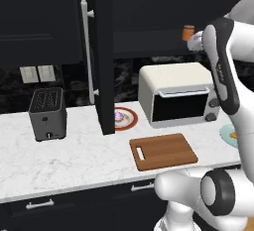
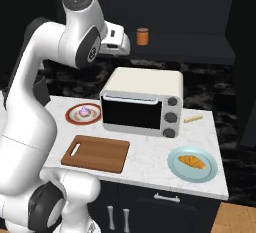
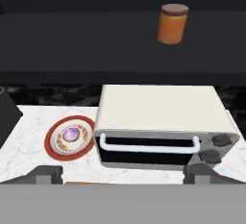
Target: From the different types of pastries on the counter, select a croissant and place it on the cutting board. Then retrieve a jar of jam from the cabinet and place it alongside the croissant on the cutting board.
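The small squat orange-red jar of jam with a dull purplish-brown lid (image 3: 173,23) stands upright on the dark shelf inside the tall black wall cabinet (image 1: 149,12), whose door with the long silver bar handle (image 1: 87,51) hangs wide open. The robot's jaws (image 3: 123,175) are raised in front of that shelf, near the jar but apart from it; the two dark fingertips (image 3: 45,174) stand far apart, released and holding nothing.

Below, on the white marble worktop (image 2: 150,164), a cream toaster oven with a black glass door (image 2: 141,101) sits at the far side. The rectangular reddish-brown wooden cutting board (image 2: 96,153) lies bare at the near edge, left of the oven's front. The golden-orange crescent croissant (image 2: 193,162) rests on a pale blue plate (image 2: 176,169) to the right, well apart from the board. The round pink-purple frosted pastry (image 2: 84,111) sits on a red-rimmed plate (image 2: 70,116) just left of the oven. A grey toaster (image 1: 47,113) stands at the far left.
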